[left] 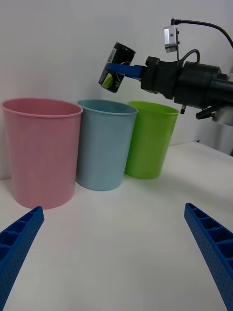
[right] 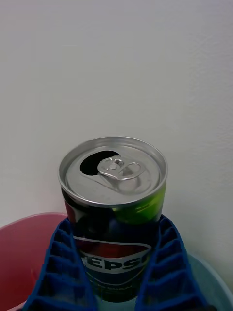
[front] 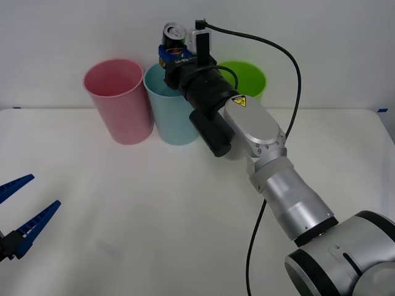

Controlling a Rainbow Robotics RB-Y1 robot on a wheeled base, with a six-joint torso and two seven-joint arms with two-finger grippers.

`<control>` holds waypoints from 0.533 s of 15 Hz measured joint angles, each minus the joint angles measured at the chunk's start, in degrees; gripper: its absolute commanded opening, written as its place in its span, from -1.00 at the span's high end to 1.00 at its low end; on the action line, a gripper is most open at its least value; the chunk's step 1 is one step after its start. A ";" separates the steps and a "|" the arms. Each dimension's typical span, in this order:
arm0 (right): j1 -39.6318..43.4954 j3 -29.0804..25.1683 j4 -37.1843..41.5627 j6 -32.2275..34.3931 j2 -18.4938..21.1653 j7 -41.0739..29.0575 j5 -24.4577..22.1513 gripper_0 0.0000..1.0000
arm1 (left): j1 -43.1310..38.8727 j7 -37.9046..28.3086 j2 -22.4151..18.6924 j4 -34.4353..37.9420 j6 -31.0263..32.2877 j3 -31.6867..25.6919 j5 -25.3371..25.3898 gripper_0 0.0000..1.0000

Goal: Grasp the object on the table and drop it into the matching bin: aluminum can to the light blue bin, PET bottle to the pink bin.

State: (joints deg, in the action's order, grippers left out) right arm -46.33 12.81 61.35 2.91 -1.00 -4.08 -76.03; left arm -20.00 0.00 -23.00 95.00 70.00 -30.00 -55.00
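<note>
Your aluminum can (right: 114,209): dark body, silver top, tab mouth open, green patch under rim, red-white-blue "PEPSI" label readable. Can tilted, held in air above light blue bin (front: 171,111). Right gripper (front: 173,55) clenched on can, blue fingers (right: 162,262) flanking label. Pink bin (front: 118,98) touches blue bin's left side; lime green bin (left: 149,138) on right. White table (front: 154,222) broad, bare before bins. Left gripper (front: 15,213) spread wide, low near table's left edge.
</note>
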 measured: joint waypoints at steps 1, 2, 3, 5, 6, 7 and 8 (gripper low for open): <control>0.00 -0.08 0.00 -0.01 0.00 0.20 0.00 -1.00 | 0.00 0.00 0.00 0.00 0.00 0.00 0.00 -1.00; 0.00 -0.14 0.00 -0.01 0.00 0.45 -0.03 -1.00 | 0.00 0.00 0.00 0.00 0.00 0.00 0.00 -1.00; 0.03 -0.15 0.00 0.00 0.02 0.71 -0.11 -1.00 | 0.00 0.00 0.00 0.00 0.00 0.00 0.00 -1.00; 0.05 -0.15 0.00 0.23 0.13 1.01 -0.12 -1.00 | 0.00 0.00 0.00 0.00 0.00 0.00 0.00 -1.00; 0.12 -0.15 0.00 0.36 0.22 1.08 -0.11 -1.00 | 0.00 0.00 0.00 0.00 0.00 0.00 0.00 -1.00; 0.23 -0.15 0.01 0.53 0.34 1.09 -0.12 -1.00 | 0.00 0.00 0.00 0.00 0.00 0.00 0.00 -1.00; 0.58 -0.15 0.33 0.68 0.54 1.09 -0.16 -1.00 | 0.00 0.00 0.00 0.00 0.00 0.00 0.00 -1.00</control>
State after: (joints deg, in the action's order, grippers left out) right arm -45.75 12.66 61.68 3.59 -0.46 -2.99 -76.18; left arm -20.00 0.00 -23.00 95.00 70.00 -30.00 -55.00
